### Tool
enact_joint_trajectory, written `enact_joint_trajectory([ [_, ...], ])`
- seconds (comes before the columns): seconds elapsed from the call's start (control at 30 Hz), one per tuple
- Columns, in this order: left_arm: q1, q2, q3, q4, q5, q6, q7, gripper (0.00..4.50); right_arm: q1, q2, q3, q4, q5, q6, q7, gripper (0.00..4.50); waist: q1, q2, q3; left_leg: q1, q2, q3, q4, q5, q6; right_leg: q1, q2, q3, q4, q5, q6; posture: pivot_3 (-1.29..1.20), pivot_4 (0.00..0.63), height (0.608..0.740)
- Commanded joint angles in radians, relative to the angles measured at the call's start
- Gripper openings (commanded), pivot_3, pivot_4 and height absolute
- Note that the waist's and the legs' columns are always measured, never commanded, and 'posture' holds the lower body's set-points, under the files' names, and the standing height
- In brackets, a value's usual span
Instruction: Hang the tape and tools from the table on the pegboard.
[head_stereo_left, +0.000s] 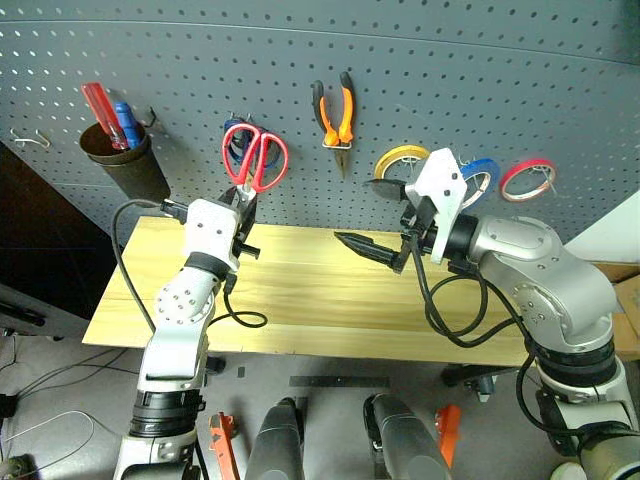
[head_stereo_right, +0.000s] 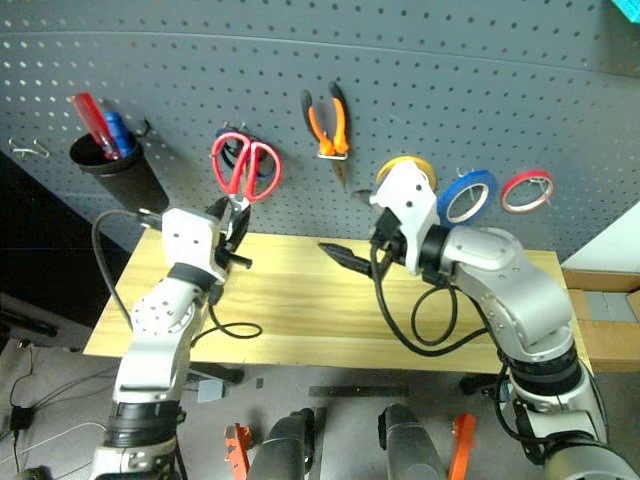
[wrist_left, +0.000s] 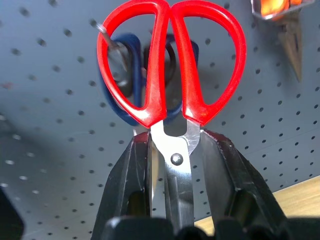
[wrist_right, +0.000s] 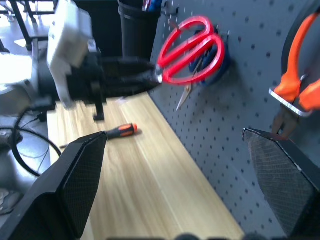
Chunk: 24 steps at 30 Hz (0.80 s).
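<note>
My left gripper (head_stereo_left: 243, 200) is shut on the blades of the red-handled scissors (head_stereo_left: 255, 157), holding them handles-up against the pegboard (head_stereo_left: 450, 60). In the left wrist view the red loops (wrist_left: 170, 60) overlap the blue-handled scissors (wrist_left: 112, 97), with one loop at a metal hook (wrist_left: 107, 37). My right gripper (head_stereo_left: 372, 215) is open and empty above the middle of the table (head_stereo_left: 320, 300). The pliers (head_stereo_left: 335, 115) hang on the board. The blue tape (head_stereo_left: 483, 178) hangs there too, partly behind my right wrist. The screwdriver (wrist_right: 120, 131) lies on the table by my left arm.
A yellow tape ring (head_stereo_left: 398, 160) and a red tape ring (head_stereo_left: 527, 178) hang on either side of the blue one. A dark cup (head_stereo_left: 125, 165) on the board's left holds red and blue handles. Cables trail from both arms over the tabletop.
</note>
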Motion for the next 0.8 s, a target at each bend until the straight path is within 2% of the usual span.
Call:
enact_joint_trajectory([
  [0.03,-0.012,-0.002,-0.012,0.007,0.017,-0.018,0.008,1.07,-0.025,0.009,-0.014,-0.025,0.01,-0.025,-0.005,4.5,0.0,0.0,0.0,0.0,0.0,0.0,0.0,0.0,0.0,0.0,0.0,0.0,0.0,0.0,0.0,-0.1,0.255,0.74],
  [0.17,-0.006,-0.012,-0.015,0.03,-0.005,-0.015,-0.005,1.07,-0.028,0.012,-0.011,-0.03,0.01,-0.025,-0.006,4.5,-0.001,0.0,0.0,0.0,0.0,0.0,0.0,0.0,0.0,0.0,0.0,0.0,0.0,0.0,0.0,-0.11,0.258,0.74],
  [0.5,0.038,-0.025,-0.015,0.031,-0.021,0.078,-0.011,4.44,0.003,0.023,0.001,-0.049,0.034,0.022,-0.034,4.5,-0.003,0.0,0.0,0.0,0.0,0.0,0.0,0.0,0.0,0.0,0.0,0.0,0.0,0.0,0.0,-0.11,0.261,0.74],
  [0.6,0.079,0.0,-0.006,0.065,-0.059,0.277,-0.058,4.48,0.041,0.131,0.014,-0.029,0.013,0.137,-0.193,4.5,-0.007,0.0,0.0,0.0,0.0,0.0,0.0,0.0,0.0,0.0,0.0,0.0,0.001,0.0,0.0,-0.1,0.266,0.74],
  [0.8,0.057,0.039,0.077,0.107,-0.111,0.491,-0.046,4.48,0.055,0.317,0.015,-0.016,0.014,0.335,-0.378,4.5,-0.022,0.002,0.001,0.0,0.001,-0.001,0.0,0.0,0.0,-0.001,0.0,0.0,0.001,0.0,0.0,-0.09,0.282,0.74],
])
